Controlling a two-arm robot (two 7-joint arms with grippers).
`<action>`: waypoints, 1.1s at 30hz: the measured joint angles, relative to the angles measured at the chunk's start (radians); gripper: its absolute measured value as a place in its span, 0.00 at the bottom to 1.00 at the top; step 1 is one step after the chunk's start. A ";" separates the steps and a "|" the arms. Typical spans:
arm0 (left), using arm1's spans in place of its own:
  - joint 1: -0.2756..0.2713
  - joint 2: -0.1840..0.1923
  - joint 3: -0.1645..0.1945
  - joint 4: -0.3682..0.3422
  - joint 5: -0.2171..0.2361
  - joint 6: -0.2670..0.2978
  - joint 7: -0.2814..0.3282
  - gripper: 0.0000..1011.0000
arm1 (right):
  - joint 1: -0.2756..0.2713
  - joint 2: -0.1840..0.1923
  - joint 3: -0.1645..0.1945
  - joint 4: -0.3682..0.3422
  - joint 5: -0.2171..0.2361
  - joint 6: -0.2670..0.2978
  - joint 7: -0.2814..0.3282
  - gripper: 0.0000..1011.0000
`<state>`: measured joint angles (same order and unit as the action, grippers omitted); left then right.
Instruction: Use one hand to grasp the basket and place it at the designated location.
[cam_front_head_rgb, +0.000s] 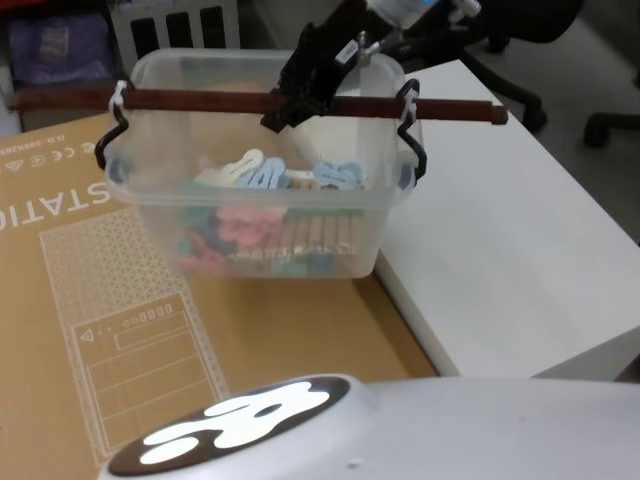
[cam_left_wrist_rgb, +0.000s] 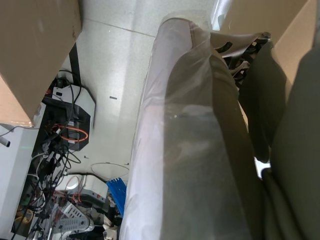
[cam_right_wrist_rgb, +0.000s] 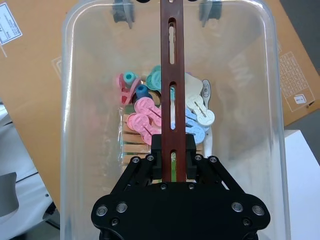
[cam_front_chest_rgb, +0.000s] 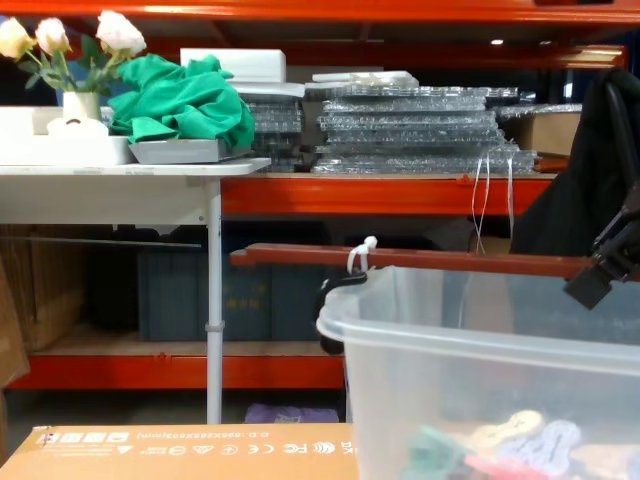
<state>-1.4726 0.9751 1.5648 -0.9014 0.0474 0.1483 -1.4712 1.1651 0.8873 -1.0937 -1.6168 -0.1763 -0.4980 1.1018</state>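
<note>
Your right tool (cam_right_wrist_rgb: 172, 162) is clamped on the bar (cam_front_head_rgb: 250, 100) of the basket (cam_front_head_rgb: 262, 215) — the jaws pinch that thin slotted strip from both sides, a little toward the robot's right of its middle. The basket hangs from the bar by two black hooks (cam_front_head_rgb: 410, 135), one at each end, tied on with white zip ties (cam_front_head_rgb: 119, 95). It looks lifted or barely resting, sitting across the joint where the cardboard sheet (cam_front_head_rgb: 120, 330) meets the near-left edge of the white worktop (cam_front_head_rgb: 520, 270); whether its base touches anything, you cannot tell from here.

The risk starts at the grip. The bar is narrow and smooth, and held off-centre, so the heavier left end may dip and the bar could rotate or slide between the jaws if you swing fast. Next out, the hooks — they only hang on the rim, and a jolt could unseat one and drop a corner. The clothes pegs (cam_right_wrist_rgb: 145, 117) piled loose inside will shift with any tilt and make the swing worse. Finally, if you travel low, the base could catch on the worktop edge and spill.

Your left tool is parked away from the work; I cannot tell how it is set.
</note>
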 joint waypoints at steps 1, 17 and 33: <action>0.000 0.000 0.000 0.000 0.000 0.000 0.000 0.00 | 0.000 0.000 0.000 0.000 0.000 0.000 0.000 0.24; 0.000 0.000 0.000 0.000 0.000 0.000 0.000 0.00 | -0.035 0.079 0.074 0.003 0.014 0.083 -0.026 0.24; 0.000 0.000 0.000 0.000 0.000 0.000 0.000 0.00 | -0.068 0.143 0.138 0.018 0.028 0.170 -0.037 0.24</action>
<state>-1.4726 0.9752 1.5648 -0.9017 0.0472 0.1483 -1.4711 1.0968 1.0304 -0.9556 -1.5985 -0.1479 -0.3285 1.0648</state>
